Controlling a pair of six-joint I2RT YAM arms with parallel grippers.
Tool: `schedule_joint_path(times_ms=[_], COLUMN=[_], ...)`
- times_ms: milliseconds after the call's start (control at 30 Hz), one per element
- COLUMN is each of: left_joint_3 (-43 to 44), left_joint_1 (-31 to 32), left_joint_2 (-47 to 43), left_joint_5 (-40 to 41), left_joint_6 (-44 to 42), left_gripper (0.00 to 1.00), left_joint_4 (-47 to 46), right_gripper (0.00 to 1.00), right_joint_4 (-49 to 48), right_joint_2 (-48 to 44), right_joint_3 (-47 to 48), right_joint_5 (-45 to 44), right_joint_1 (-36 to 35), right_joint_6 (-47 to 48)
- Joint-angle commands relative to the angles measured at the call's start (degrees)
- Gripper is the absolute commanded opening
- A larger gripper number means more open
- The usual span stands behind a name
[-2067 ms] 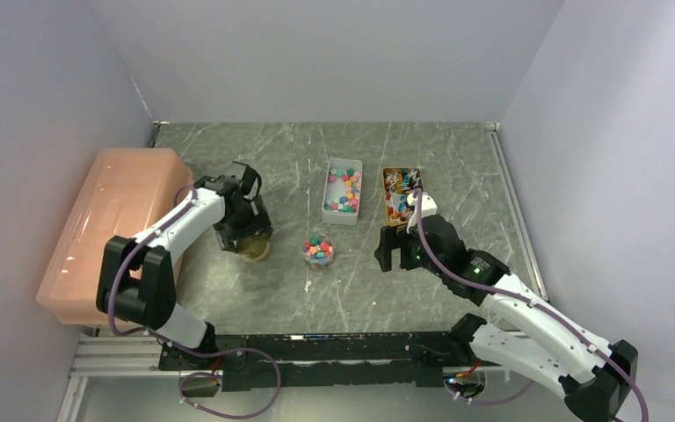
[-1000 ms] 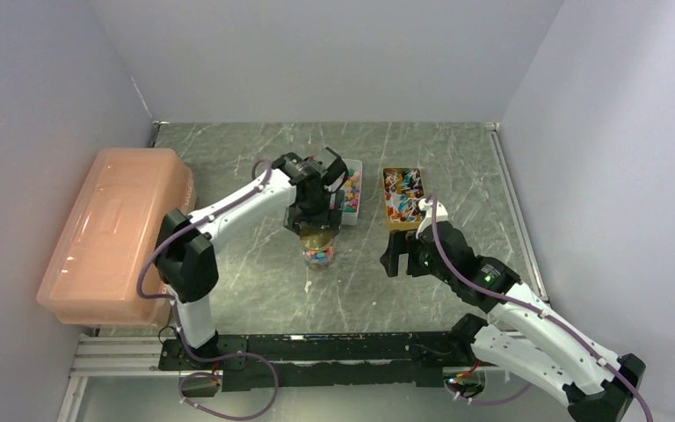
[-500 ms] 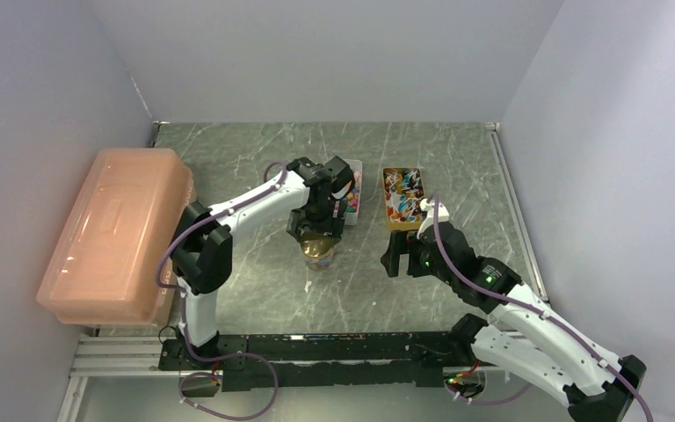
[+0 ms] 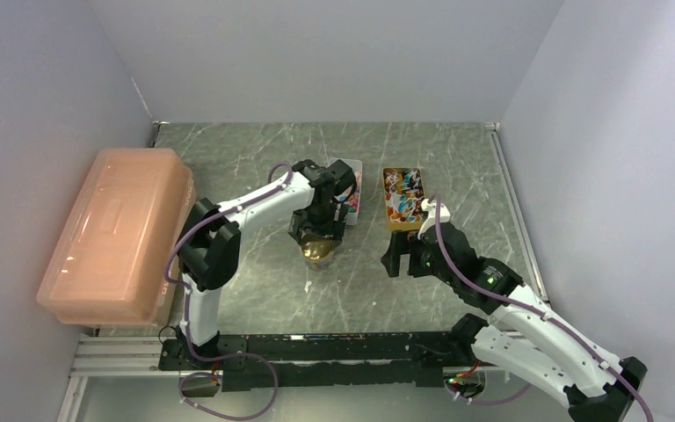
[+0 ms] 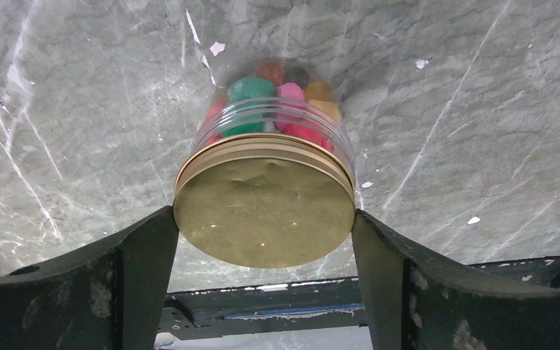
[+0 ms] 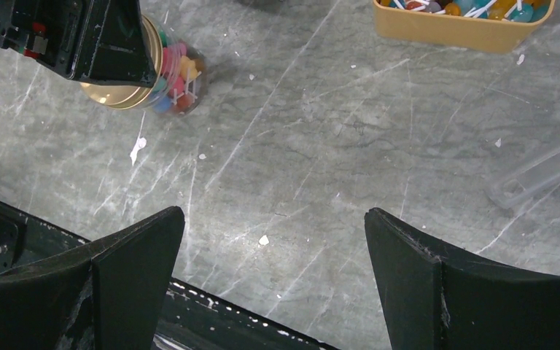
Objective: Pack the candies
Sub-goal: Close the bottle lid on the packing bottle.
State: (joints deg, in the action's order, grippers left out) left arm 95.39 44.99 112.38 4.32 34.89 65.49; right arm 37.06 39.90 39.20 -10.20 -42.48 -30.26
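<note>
Now the left gripper [image 5: 262, 226], clamped on the lid [image 5: 264, 193], has brought it from the left onto the mid-table jar [image 5: 277, 124] of candies [image 5: 251, 89]; sealing remains. Right gripper [image 6: 273, 240] stands apart, empty.

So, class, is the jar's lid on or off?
On. The gold lid covers the jar's mouth, gripped by the left end effector; candies show through the clear wall. Screwed tight or not: cannot tell.
</note>
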Motion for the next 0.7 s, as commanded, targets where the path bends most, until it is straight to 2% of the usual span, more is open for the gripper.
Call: schedule_joint_path(times_ms=[0, 67, 133, 267, 300, 333, 667], left_joint_3=[1.4, 1.6, 1.8, 1.8, 1.8, 1.8, 2.5], left_joint_1=[0.3, 0.3, 0.3, 0.3, 0.3, 0.3, 0.3], left_joint_2=[0.3, 0.4, 0.6, 1.0, 1.0, 1.0, 1.5], left_joint_5=[-0.9, -1.1, -1.3, -1.7, -1.7, -1.7, -1.8], left_joint_6=[-0.7, -0.8, -1.0, -1.1, -1.1, -1.0, -1.2], left_gripper=[0.78, 0.79, 0.85, 0.86, 0.92, 0.93, 0.93], left_joint_4=[-0.8, -0.9, -1.0, -1.2, -1.1, -1.2, -0.9], right_gripper=[1.0, 1.0, 1.0, 1.0, 1.0, 1.0, 1.0], right_joint_4=[-0.7, -0.8, -0.7, -0.7, -0.8, -0.8, -0.9], right_joint_2=[-0.9, -0.9, -0.8, -0.8, -0.9, -1.0, -0.9], right_joint_3=[0.1, 0.0, 0.1, 0.0, 0.0, 0.0, -0.1], right_joint_5=[-1.2, -1.3, -1.2, -1.3, -1.3, -1.3, -1.3], right_joint_1=[-0.3, -0.3, -0.2, -0.2, -0.2, -0.2, -0.3], right_joint_6=[-0.8, -0.7, -0.6, -0.6, -0.6, -0.6, -0.6])
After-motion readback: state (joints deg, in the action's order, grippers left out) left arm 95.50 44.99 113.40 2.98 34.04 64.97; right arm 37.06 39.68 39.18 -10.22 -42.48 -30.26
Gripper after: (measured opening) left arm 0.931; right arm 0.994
